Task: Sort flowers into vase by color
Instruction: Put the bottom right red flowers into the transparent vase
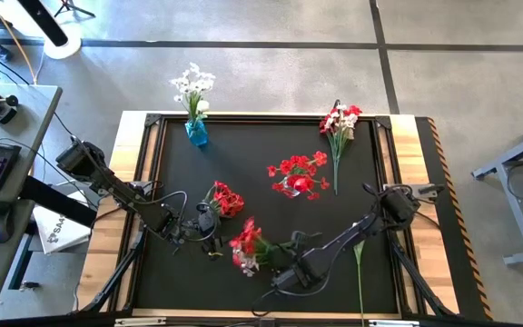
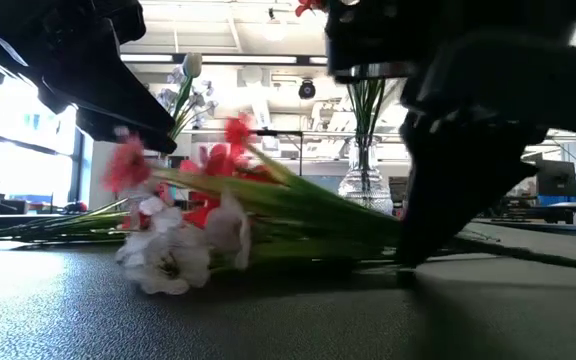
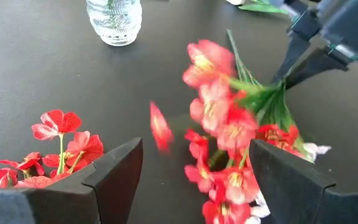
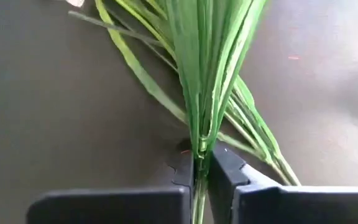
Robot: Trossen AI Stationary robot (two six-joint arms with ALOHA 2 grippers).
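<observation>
Right now the right gripper (image 4: 201, 171) is clenched on the green stems of a mixed red-and-white bunch (image 1: 246, 247) lying at the front of the black mat (image 1: 243, 154). From those pinched jaws the bunch's long axis runs straight ahead: stems fan out just beyond the fingertips, and the blossoms sit at the far end, toward the left arm. So the right arm has the stalk end, while the left gripper (image 3: 194, 180), jaws spread wide and holding nothing, hangs just short of the flower heads, which lie ahead of and partly between its fingers. I'd judge the next move turns on that: the heads are the left gripper's to pick through, the stems the right's to steady or lift.

Off to one side of the left jaws lies a loose red sprig (image 1: 224, 199). Further out are a clear glass vase (image 3: 114, 20) with red flowers, a blue vase (image 1: 196, 133) with white ones, and another mixed bunch (image 1: 339, 123) near the mat's far corner.

Hard to make out: the blossoms are blurred, so I can't count the stems or tell how many white heads are in the bunch.
</observation>
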